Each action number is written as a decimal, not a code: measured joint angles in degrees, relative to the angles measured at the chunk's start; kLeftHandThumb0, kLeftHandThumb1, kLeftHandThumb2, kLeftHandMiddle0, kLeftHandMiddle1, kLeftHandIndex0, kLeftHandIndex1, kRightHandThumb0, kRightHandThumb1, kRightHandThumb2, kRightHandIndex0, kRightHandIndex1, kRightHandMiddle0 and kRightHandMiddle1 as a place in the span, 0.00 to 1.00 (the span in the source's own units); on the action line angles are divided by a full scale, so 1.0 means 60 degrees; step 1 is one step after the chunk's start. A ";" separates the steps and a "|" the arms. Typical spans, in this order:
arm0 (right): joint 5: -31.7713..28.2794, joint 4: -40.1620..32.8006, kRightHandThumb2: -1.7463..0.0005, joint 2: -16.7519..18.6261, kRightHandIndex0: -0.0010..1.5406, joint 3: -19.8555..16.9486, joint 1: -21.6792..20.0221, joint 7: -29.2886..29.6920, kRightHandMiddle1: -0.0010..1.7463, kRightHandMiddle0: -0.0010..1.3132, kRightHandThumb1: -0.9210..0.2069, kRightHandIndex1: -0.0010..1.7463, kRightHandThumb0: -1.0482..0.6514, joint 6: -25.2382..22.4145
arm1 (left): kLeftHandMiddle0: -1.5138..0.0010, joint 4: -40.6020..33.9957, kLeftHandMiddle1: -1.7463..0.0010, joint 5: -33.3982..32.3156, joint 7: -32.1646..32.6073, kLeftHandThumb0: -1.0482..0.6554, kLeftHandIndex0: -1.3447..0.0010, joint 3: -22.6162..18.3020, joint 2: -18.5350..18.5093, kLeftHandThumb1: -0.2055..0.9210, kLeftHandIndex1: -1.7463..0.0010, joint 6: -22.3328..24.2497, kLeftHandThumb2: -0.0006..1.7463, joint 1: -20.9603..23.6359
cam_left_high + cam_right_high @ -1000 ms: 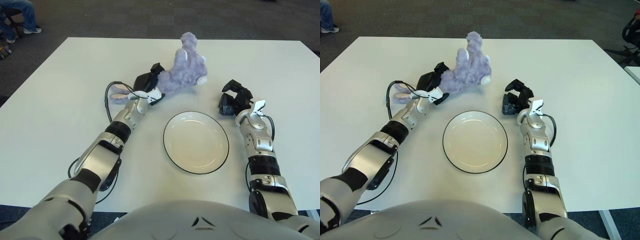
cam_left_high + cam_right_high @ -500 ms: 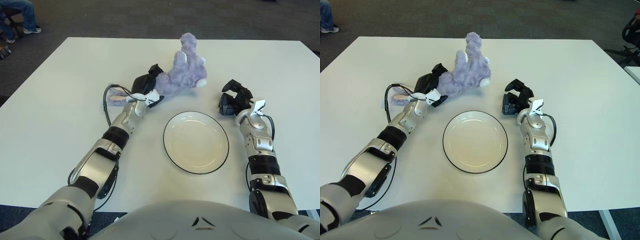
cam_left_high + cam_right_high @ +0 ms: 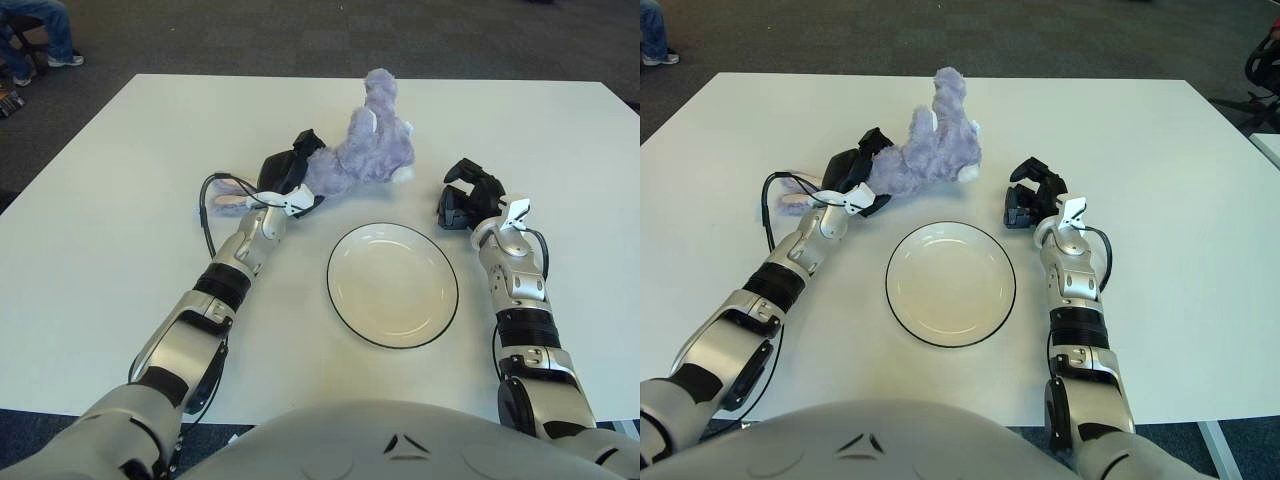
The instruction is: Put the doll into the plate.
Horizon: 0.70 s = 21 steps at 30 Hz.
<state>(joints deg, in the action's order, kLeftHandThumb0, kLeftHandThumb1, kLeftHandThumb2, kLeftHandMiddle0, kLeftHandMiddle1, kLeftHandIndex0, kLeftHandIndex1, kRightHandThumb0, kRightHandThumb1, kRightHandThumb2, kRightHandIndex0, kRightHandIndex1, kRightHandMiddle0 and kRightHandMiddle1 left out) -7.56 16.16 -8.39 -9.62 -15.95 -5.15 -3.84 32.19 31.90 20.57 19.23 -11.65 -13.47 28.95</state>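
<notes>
The doll (image 3: pixel 365 150), a purple plush, lies on the white desk (image 3: pixel 120 200) just beyond the far-left rim of the plate (image 3: pixel 392 284), one limb sticking up and its pink-lined ear trailing left. The left robot hand (image 3: pixel 287 175) has its dark fingers closed around the doll's left end. The right robot hand (image 3: pixel 466 196) shows just right of the plate's far edge, near the doll, fingers curled with nothing in them.
</notes>
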 measured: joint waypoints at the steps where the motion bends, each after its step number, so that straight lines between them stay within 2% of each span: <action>1: 0.0002 0.0003 0.03 -0.0001 0.55 0.0000 0.0000 0.0001 1.00 0.49 0.83 1.00 0.61 0.0002 | 0.37 -0.0094 0.07 0.0018 0.0000 0.62 0.48 -0.0008 -0.0018 0.09 0.00 -0.0017 1.00 -0.0058; 14: 0.0052 0.0039 0.02 -0.0050 0.56 0.0044 -0.0009 0.0006 1.00 0.50 0.85 1.00 0.61 0.0055 | 0.37 -0.0537 0.07 0.0063 0.0149 0.61 0.48 -0.0204 -0.0148 0.09 0.00 -0.0575 1.00 -0.0240; 21: 0.0049 0.0066 0.03 -0.0057 0.55 0.0051 -0.0028 -0.0005 1.00 0.49 0.83 1.00 0.61 0.0060 | 0.36 -0.0997 0.07 0.0077 0.0158 0.61 0.48 -0.0343 -0.0193 0.09 0.00 -0.0625 1.00 -0.0299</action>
<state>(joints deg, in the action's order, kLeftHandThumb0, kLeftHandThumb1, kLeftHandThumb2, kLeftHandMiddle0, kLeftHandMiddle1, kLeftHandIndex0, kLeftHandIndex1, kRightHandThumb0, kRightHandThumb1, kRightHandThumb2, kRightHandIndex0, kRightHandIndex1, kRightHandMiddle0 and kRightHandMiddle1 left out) -7.26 16.55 -8.73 -9.32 -16.12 -5.18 -3.48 26.21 32.36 21.52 17.18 -12.81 -17.23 27.15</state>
